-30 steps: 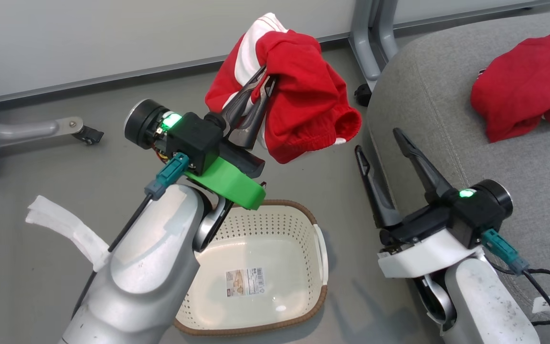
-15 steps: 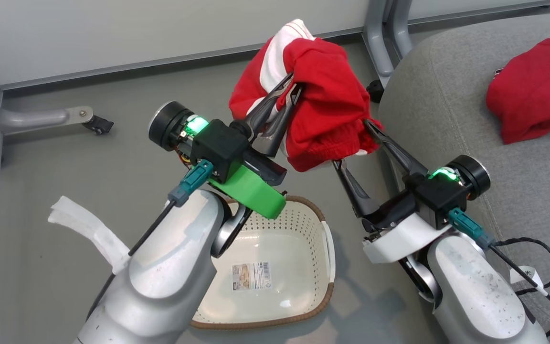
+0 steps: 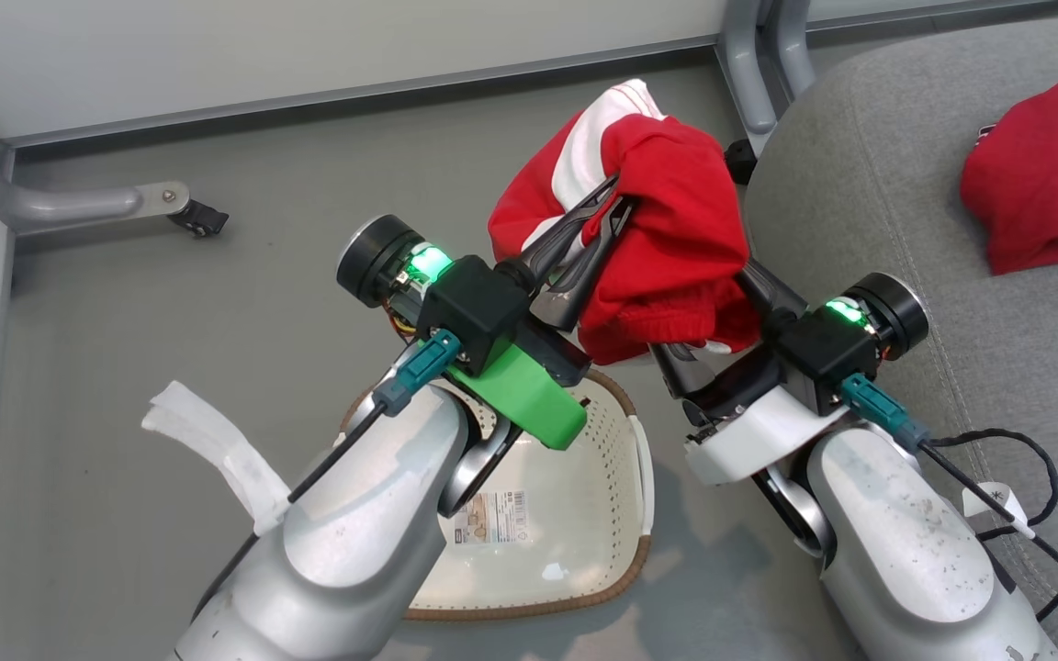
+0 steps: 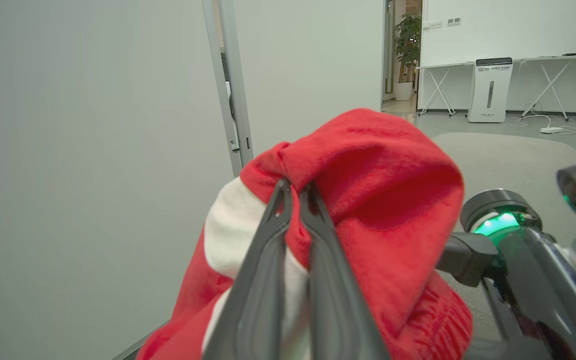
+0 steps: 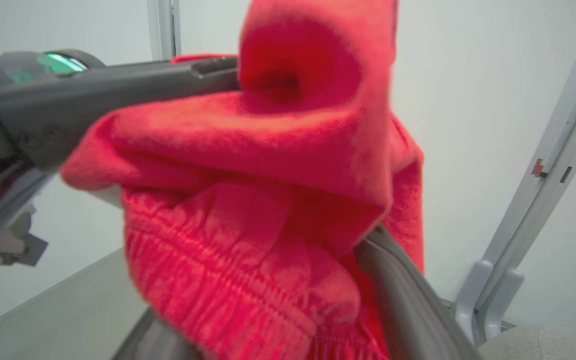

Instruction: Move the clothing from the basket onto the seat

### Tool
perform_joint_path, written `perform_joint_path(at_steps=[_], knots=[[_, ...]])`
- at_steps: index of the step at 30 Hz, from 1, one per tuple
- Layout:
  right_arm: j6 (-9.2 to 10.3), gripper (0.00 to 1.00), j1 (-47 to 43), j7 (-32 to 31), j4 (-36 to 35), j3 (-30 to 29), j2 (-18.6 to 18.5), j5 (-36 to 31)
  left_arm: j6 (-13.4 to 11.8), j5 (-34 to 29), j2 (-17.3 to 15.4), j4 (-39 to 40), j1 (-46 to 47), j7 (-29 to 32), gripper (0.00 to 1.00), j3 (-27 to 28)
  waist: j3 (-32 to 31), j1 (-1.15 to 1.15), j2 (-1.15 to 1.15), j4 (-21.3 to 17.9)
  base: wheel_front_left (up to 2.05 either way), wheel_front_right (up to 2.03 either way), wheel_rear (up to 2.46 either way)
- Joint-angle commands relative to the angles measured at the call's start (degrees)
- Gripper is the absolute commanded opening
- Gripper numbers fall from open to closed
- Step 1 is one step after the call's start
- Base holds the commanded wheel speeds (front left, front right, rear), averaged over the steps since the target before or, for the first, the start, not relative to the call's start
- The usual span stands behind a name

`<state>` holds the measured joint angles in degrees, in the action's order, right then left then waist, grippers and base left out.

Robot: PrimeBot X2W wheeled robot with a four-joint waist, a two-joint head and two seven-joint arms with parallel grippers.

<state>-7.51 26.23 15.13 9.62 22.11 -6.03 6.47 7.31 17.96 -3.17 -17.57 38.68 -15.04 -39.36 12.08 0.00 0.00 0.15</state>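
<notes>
Clothing: one red garment (image 3: 667,239) hangs mid-frame in the head view, pinched in the closed left gripper (image 3: 610,195); the basket (image 3: 632,560) at lower centre is half hidden by the left arm (image 3: 354,551); the other garment (image 3: 1043,174) lies upper right on the seat (image 3: 860,184), cut off by the frame edge. The right gripper (image 3: 722,317) stands spread wide around the hanging cloth's lower folds; its fingertips are buried there, so contact cannot be judged.

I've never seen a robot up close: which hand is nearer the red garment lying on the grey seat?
Right. The right hand, open at the seat edge, is left of that garment; the left hand, shut on the other garment, is farther left.
</notes>
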Motion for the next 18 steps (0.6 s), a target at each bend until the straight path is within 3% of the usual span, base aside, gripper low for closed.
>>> perform_joint_path(at_steps=[1,2,18], knots=[[0.04,0.47,0.32,0.03,0.38,0.10,0.18,0.43,0.21,0.40,0.14,-0.09,-0.74,-0.21,0.00,-0.14,0.06,0.00,0.00,0.06,0.00,0.00,0.00],[0.04,0.00,0.43,0.03,0.49,0.11,0.24,0.68,0.22,0.48,0.17,-0.13,-0.75,-0.21,0.00,-0.25,0.09,0.00,0.00,0.11,0.00,0.00,0.00],[0.04,0.00,-1.13,0.03,1.39,-0.46,-0.06,1.95,0.24,0.82,0.24,-0.92,-1.23,-0.21,0.00,-0.49,-0.66,0.00,0.00,-0.44,0.00,0.00,0.00]])
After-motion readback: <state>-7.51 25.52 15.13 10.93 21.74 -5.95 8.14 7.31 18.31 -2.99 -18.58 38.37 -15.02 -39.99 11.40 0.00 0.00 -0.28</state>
